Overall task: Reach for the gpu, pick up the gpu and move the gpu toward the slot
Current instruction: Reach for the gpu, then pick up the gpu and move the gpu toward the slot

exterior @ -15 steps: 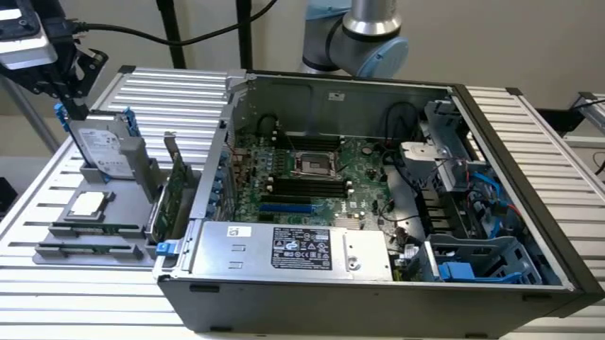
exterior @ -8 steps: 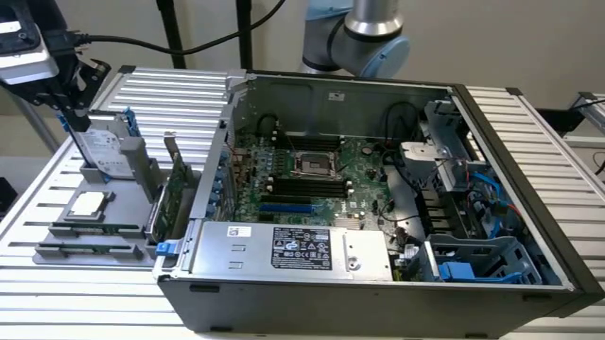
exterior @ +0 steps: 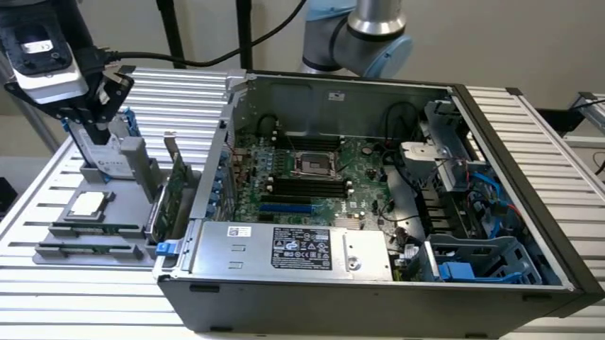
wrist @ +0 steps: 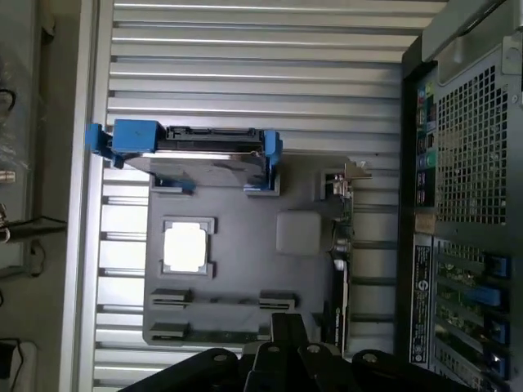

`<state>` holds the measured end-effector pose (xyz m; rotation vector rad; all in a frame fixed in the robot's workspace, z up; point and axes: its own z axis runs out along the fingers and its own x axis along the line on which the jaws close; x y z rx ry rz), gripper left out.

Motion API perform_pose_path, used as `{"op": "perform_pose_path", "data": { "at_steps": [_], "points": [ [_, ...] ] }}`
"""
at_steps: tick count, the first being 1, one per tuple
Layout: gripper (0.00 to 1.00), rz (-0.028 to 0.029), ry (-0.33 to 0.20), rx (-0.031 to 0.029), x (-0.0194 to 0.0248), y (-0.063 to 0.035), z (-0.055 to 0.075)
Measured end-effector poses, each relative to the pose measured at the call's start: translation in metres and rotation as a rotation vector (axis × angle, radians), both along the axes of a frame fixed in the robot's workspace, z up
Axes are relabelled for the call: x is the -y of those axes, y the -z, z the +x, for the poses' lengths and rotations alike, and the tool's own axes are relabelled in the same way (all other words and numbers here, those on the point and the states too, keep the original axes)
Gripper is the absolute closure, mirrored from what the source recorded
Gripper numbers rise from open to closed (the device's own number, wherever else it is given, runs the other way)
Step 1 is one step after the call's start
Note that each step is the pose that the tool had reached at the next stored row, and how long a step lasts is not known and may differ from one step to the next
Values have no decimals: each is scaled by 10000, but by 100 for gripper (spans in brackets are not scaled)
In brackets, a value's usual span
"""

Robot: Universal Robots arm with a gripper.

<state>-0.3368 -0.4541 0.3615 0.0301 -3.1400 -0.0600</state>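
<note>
The gpu (exterior: 176, 185) is a thin green card standing on edge in a grey holder (exterior: 95, 241), close beside the open computer case. In the wrist view the gpu (wrist: 342, 245) appears edge-on, its silver bracket (wrist: 350, 174) at one end. My gripper (exterior: 95, 125) hangs shut and empty at the exterior view's upper left. It is in front of the silver hard drive with blue rails (exterior: 102, 152) and well apart from the gpu. Its dark fingertips (wrist: 288, 327) show over the holder. The motherboard's expansion slots (exterior: 283, 210) lie inside the case.
The open computer case (exterior: 529, 212) takes up the middle and the exterior view's right, with a power supply (exterior: 293, 248) along its near side. The holder also carries a processor chip (exterior: 87, 205) and narrow green memory sticks (exterior: 95, 229). Everything rests on a ribbed aluminium table (exterior: 189, 85).
</note>
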Motion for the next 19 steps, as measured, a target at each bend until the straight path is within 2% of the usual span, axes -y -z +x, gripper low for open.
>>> {"op": "perform_pose_path", "data": {
  "at_steps": [3, 12, 15, 17, 19],
  "points": [
    [89, 0, 1, -1, 23, 43, 140],
    [89, -2, 0, 1, 35, 166, 537],
    [89, -2, 1, -1, 35, 171, 551],
    [89, -2, 0, -32, 35, 171, 552],
    [89, -2, 0, -36, 35, 171, 552]
  ]
}}
